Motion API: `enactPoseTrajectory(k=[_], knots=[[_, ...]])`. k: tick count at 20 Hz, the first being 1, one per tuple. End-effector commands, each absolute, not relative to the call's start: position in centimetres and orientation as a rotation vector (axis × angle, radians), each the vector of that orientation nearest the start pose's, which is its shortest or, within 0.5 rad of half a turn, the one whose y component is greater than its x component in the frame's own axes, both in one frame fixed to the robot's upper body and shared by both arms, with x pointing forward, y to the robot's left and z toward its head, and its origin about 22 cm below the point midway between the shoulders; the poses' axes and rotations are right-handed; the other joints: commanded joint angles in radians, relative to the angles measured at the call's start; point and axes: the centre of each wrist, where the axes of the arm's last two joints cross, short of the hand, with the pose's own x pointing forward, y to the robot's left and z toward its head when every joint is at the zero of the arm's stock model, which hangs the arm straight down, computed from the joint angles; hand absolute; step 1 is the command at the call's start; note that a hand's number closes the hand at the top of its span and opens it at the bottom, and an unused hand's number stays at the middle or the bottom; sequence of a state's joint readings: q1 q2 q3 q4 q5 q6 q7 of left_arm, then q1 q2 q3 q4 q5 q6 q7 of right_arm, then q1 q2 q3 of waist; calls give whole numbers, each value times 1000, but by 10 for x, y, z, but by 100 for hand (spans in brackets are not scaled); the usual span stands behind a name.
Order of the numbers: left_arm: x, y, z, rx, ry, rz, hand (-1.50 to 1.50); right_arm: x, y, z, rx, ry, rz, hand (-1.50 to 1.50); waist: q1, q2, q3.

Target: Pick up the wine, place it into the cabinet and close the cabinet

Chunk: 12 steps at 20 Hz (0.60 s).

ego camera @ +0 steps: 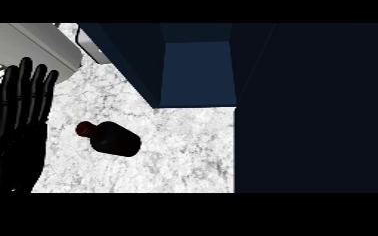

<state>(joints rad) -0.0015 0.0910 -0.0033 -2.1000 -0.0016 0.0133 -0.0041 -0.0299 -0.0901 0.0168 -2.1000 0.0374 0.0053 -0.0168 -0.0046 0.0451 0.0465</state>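
left of the wine bottle point(111, 138), the left hand point(26, 97) is held open and empty; the bottle is judged heavy, slick, fragile, best gripped round its body.

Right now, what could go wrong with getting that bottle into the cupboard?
The wine bottle sits apart from the open left hand, nothing holding it, so a careless nudge might tip it on the marble counter. The cabinet opening looks narrow and dark, so the bottle might bump its door or edge going in. The right hand is out of view.

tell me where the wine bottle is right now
In the head view the wine bottle sits on the marble counter, lower left of the open cabinet, right of the left hand.
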Motion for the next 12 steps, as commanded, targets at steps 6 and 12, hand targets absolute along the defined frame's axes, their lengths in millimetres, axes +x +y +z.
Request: enactPoseTrajectory(k=[6, 12], knots=[[167, 245, 115, -1, -2079, -157, -150, 161, -241, 128, -38, -2088, 125, -150, 4, -50, -47], [144, 228, 127, -211, -1934, 64, -150, 150, -228, 169, 188, -1995, 275, -150, 11, -50, -47]])
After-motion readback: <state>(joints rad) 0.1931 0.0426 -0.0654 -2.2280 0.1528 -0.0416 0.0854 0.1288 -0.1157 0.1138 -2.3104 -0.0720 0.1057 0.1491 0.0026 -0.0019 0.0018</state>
